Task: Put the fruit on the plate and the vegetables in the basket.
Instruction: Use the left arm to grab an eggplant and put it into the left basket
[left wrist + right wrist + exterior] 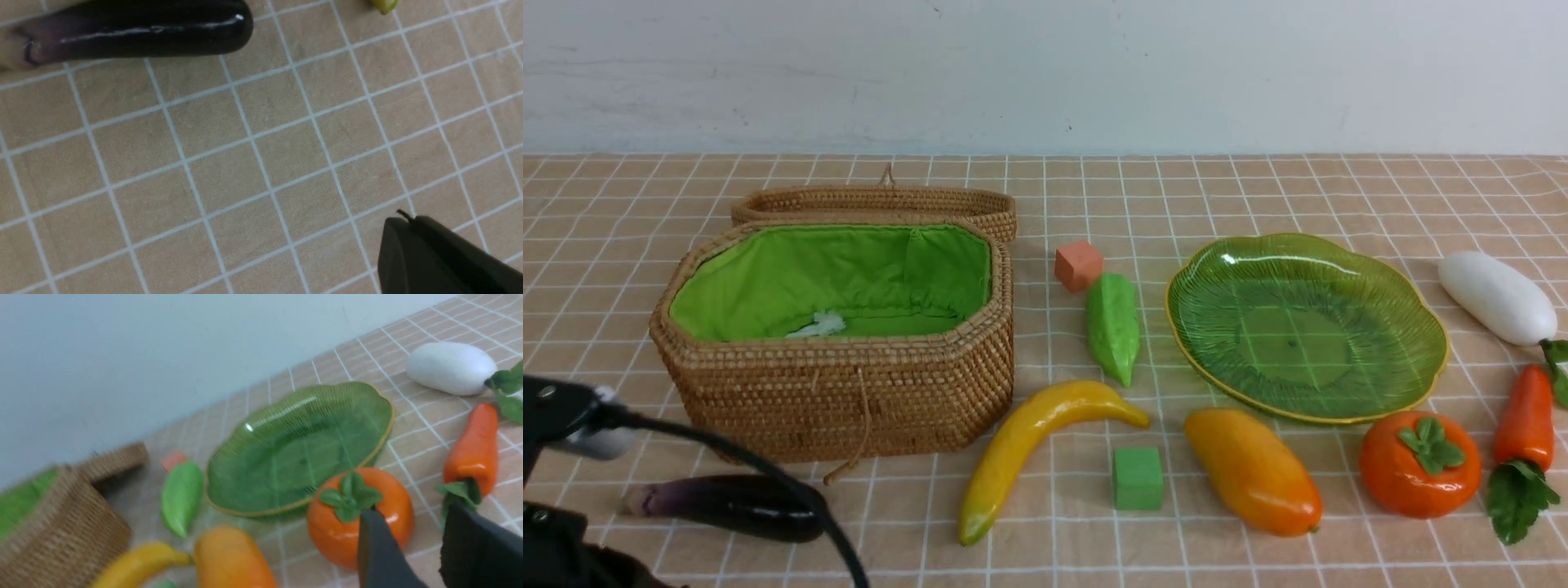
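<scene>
Front view: no item sorted yet. Plate [1307, 327] bare; basket [833, 392] open, lid back. Left to move: banana [1029, 449], mango [1252, 471], persimmon [1419, 464]; eggplant [727, 506], bitter gourd [1113, 327], carrot [1524, 418], radish [1496, 296], all on tablecloth [1258, 188]. Left gripper [402, 224] clenched on nothing, apart from eggplant; right gripper [412, 512] parted, empty, near persimmon. Green cube [1138, 478] between banana and mango; orange-pink cube [1078, 265] touching bitter gourd.

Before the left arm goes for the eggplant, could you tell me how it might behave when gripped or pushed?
The eggplant looks glossy, with a bright streak along its skin, so it may slip in a grip. Long, rounded and lying on its side, it would probably roll if pushed sideways. It looks rigid, unlikely to bend.
</scene>
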Robot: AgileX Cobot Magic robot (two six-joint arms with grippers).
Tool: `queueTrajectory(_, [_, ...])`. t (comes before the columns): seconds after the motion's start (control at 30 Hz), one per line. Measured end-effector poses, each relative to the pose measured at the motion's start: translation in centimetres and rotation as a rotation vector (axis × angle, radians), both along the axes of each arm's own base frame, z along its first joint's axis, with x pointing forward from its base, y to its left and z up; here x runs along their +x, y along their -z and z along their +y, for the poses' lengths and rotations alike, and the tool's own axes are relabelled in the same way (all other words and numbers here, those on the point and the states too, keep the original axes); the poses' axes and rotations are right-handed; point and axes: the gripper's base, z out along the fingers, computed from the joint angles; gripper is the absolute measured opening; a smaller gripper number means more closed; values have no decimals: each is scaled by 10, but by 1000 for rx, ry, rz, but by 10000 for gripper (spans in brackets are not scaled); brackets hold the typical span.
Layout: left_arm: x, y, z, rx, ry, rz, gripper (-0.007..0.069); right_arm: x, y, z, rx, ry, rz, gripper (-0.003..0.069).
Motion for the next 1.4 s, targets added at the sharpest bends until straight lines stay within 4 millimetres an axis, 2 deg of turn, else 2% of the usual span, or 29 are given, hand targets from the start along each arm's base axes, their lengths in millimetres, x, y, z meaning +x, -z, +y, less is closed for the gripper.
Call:
queueTrajectory(0.1, [9, 0, -2, 24, 37, 8, -13, 0, -3, 0, 153, 5, -17, 242])
queueTrajectory(0.13, [13, -1, -4, 46, 88, -4, -13, -2, -10, 3, 215, -28, 11, 242])
queueTrajectory(0.2, [14, -2, -6, 64, 129, -17, -13, -5, -19, 6, 220, -66, 35, 242])
queueTrajectory(0.27, [15, -5, -13, 119, 274, -65, -13, -14, -54, 15, 127, -196, 92, 242])
queueTrajectory(0.37, [21, -4, -21, 222, 474, -159, -13, -27, -113, 26, -144, -427, 170, 242])
queueTrajectory(0.4, [22, -4, -21, 230, 484, -170, -13, -26, -112, 27, -144, -434, 179, 242])
queueTrajectory(0.43, [30, -2, -22, 297, 560, -222, -13, -31, -137, 31, -307, -563, 219, 242])
queueTrajectory(0.47, [37, 1, -22, 352, 615, -256, -12, -36, -154, 33, -388, -629, 221, 242])
queueTrajectory(0.53, [47, 8, -23, 414, 678, -277, 2, -39, -169, 35, -497, -731, 253, 242])
queueTrajectory(0.6, [56, 16, -24, 450, 723, -276, 48, -44, -182, 35, -570, -791, 253, 239])
queueTrajectory(0.63, [58, 18, -25, 455, 731, -273, 62, -45, -183, 35, -583, -800, 252, 238])
queueTrajectory(0.73, [72, 35, -28, 489, 783, -247, 208, -48, -190, 35, -645, -822, 217, 236])
queueTrajectory(0.77, [78, 43, -29, 507, 801, -237, 289, -48, -191, 35, -654, -822, 206, 236])
queueTrajectory(0.8, [79, 44, -29, 509, 806, -233, 289, -48, -191, 35, -654, -821, 205, 236])
queueTrajectory(0.83, [85, 51, -29, 538, 829, -232, 380, -48, -192, 35, -659, -819, 197, 236])
queueTrajectory(0.87, [86, 53, -29, 547, 837, -231, 402, -48, -192, 35, -660, -820, 196, 236])
queueTrajectory(0.9, [92, 60, -28, 595, 879, -229, 489, -47, -192, 35, -661, -817, 194, 236])
queueTrajectory(0.93, [93, 62, -28, 599, 884, -225, 497, -47, -192, 35, -661, -817, 194, 236])
queueTrajectory(1.0, [99, 70, -27, 649, 930, -221, 572, -47, -192, 35, -663, -817, 193, 236])
queueTrajectory(1.13, [105, 81, -25, 712, 992, -207, 583, -47, -192, 34, -664, -816, 195, 236])
queueTrajectory(1.23, [112, 90, -24, 784, 1062, -210, 538, -47, -190, 35, -663, -819, 200, 236])
queueTrajectory(1.4, [119, 93, -25, 810, 1084, -225, 464, -46, -189, 35, -658, -823, 201, 236])
